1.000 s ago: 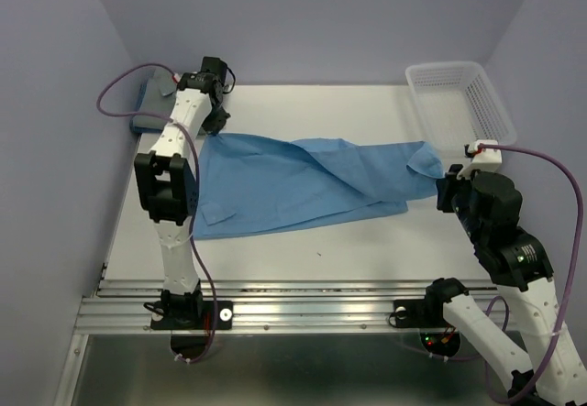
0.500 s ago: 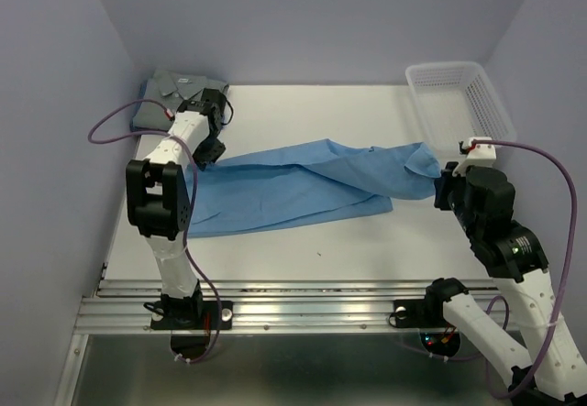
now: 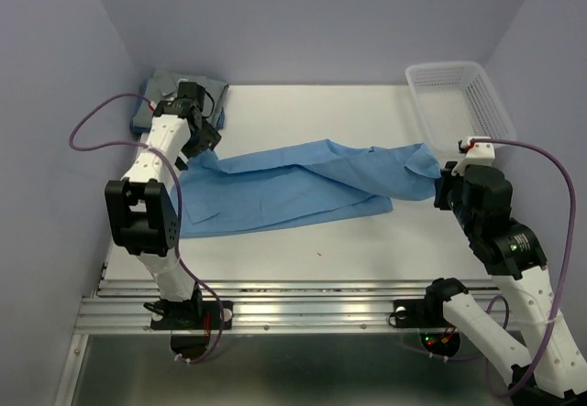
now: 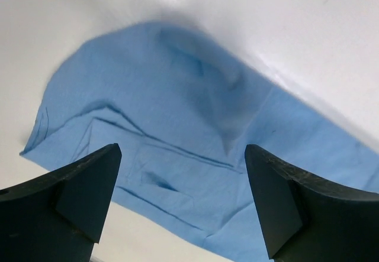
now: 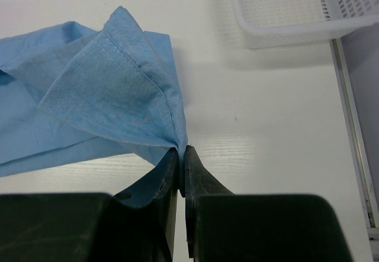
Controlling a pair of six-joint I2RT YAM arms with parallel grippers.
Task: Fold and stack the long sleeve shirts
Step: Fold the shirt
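Note:
The light blue long sleeve shirt [image 3: 293, 186] lies stretched left to right across the white table. My left gripper [image 3: 200, 142] hovers open over the shirt's left end, touching nothing. In the left wrist view the blue cloth [image 4: 166, 96] lies flat below the wide-apart jaws of the left gripper [image 4: 180, 155]. My right gripper [image 3: 444, 189] is shut on the shirt's right end, with a pinched corner of blue fabric [image 5: 112, 90] fanning out from the right gripper's [image 5: 182, 151] tips. The grey shirt [image 3: 174, 85] lies folded in the back left corner.
A white mesh basket [image 3: 424, 113] stands at the back right, and its rim [image 5: 284, 34] shows just beyond my right gripper. Purple walls close in the table at the back and on both sides. The arms' bases sit on a metal rail [image 3: 303, 310] along the near edge.
My left gripper has opened and let go of the shirt's left end, which now lies on the table. The left arm swung leftwards. The right gripper kept its hold.

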